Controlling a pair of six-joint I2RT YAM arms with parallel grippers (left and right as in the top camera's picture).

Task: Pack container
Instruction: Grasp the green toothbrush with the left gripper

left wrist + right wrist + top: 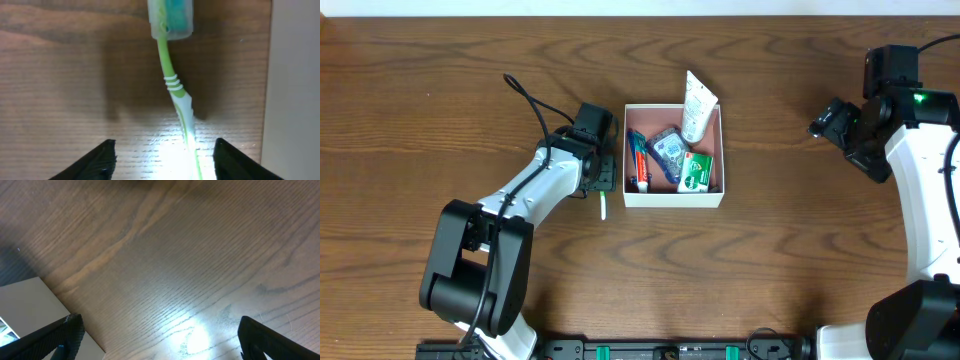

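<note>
The container point(673, 198) is a shallow white box with a pinkish-brown inside at the table's middle. It holds a white tube point(697, 108) leaning on its far wall, a red and green toothpaste tube point(637, 160), a blue pack point(669, 150) and a green box point(696, 172). A green and white toothbrush point(176, 95) lies on the wood beside the box's left wall point(295, 90); its end also shows in the overhead view point(603, 207). My left gripper point(162, 160) is open, low over this toothbrush, its handle between the fingers. My right gripper point(160, 335) is open and empty, over bare wood right of the box.
The dark wooden table point(440, 110) stretches all round the box. In the right wrist view a white box corner point(30, 300) shows at the lower left. My right arm point(920, 150) stands at the table's right side.
</note>
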